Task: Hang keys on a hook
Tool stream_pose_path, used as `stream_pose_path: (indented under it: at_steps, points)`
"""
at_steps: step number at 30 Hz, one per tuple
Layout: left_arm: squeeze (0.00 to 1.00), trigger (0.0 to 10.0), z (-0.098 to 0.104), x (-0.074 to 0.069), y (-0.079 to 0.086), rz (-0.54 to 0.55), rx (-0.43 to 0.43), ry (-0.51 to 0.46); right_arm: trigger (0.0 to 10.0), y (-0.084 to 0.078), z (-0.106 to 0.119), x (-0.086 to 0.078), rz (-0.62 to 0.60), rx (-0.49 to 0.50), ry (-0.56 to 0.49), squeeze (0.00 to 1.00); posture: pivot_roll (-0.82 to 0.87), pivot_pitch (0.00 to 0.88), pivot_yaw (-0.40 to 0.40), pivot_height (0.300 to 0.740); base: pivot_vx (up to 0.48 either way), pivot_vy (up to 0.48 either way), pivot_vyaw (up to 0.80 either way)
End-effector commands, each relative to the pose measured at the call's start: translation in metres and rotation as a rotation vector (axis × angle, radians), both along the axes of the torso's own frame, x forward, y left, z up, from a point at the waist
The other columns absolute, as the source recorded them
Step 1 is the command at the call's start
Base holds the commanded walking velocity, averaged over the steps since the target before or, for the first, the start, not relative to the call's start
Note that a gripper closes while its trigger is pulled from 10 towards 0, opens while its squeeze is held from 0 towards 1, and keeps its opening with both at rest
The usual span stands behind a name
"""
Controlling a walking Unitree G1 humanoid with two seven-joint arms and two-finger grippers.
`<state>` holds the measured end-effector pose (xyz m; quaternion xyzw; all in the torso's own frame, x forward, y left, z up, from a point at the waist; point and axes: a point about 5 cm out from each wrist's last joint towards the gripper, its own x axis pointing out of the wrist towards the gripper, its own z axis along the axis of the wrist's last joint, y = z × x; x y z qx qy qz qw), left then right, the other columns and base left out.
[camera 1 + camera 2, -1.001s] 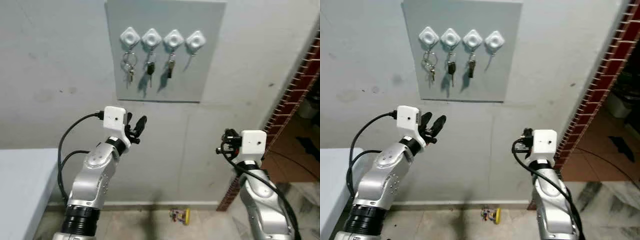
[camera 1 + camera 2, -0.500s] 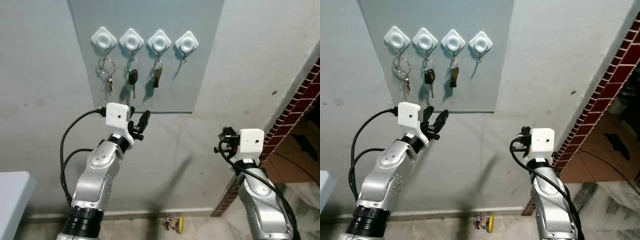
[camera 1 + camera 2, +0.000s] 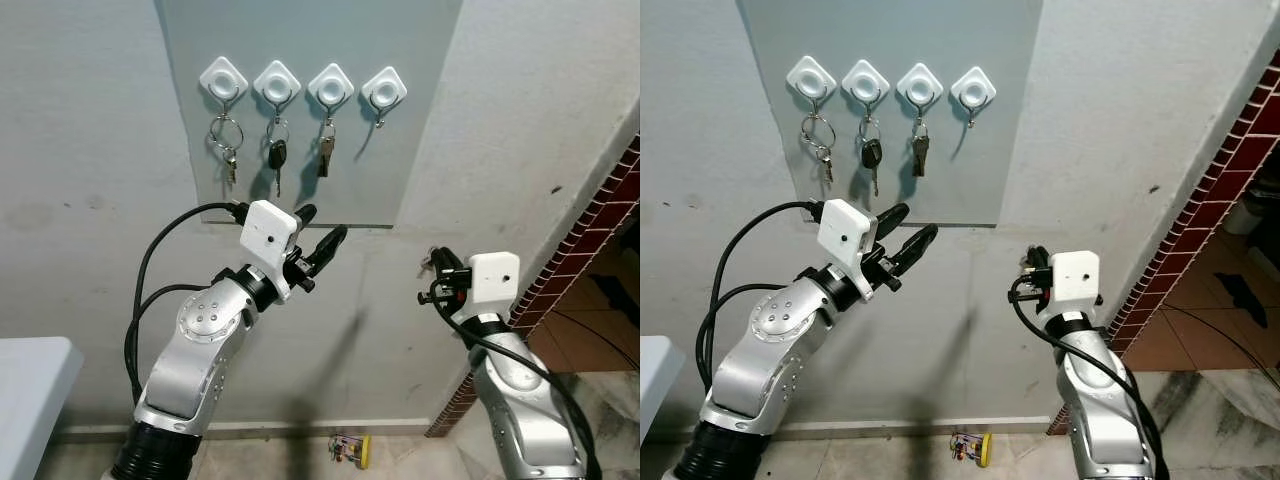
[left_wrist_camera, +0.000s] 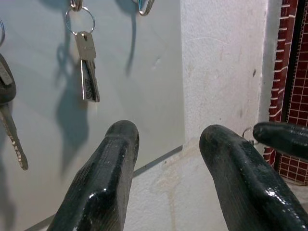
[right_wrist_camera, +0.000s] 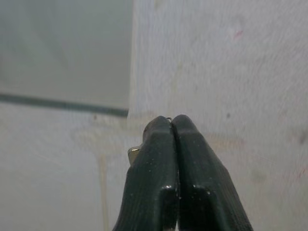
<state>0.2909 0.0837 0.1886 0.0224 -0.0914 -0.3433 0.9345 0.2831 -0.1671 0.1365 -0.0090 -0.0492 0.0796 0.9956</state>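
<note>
Pinches the keys (image 5: pixel 133 155) in the right gripper (image 5: pixel 172 120), fingers pressed flat together, with just a bit of metal poking out at the side. Sits low, at about 5 o'clock from the empty hook (image 3: pixel 383 90), well apart from it. Shows four white hooks in a row on the grey board (image 3: pixel 420 150), three already full and the far right one bare. Holds the left gripper (image 3: pixel 322 222) wide open with nothing in it, at 9 o'clock from the right gripper, just below the board.

Could go wrong in a few ways, at a guess. Could miss the hook, since so little of the keys sticks out to catch on such a tiny hook. Could drop the keys to the floor if let go too soon. Could bump the silver key (image 3: pixel 325 155) next door, at 9 o'clock from the bare hook, and knock it off. Could also knock into the open left gripper on the way up.
</note>
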Motion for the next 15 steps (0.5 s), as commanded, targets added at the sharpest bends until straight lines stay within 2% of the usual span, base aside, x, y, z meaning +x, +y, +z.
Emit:
stream_pose_path:
  at_steps: [1, 8, 15]
  points:
    - [0.00, 10.0, 0.015, 0.001, 0.002, -0.006, -0.034, -0.039, 10.0, 0.003, 0.025, 0.002, 0.042, 0.013, -0.116, 0.00, -0.14, 0.000, -0.032, 0.740, 0.000, 0.000, 0.00]
    - [0.00, 10.0, 0.039, 0.004, 0.010, 0.016, -0.135, -0.082, 10.0, 0.012, 0.047, 0.007, 0.104, 0.061, -0.226, 0.00, -0.13, 0.000, -0.032, 0.740, 0.000, 0.000, 0.00]
    - [0.00, 10.0, 0.046, 0.005, 0.012, 0.033, -0.150, -0.103, 10.0, 0.019, 0.062, 0.013, 0.151, 0.101, -0.280, 0.00, -0.13, 0.000, -0.030, 0.740, 0.000, 0.000, 0.00]
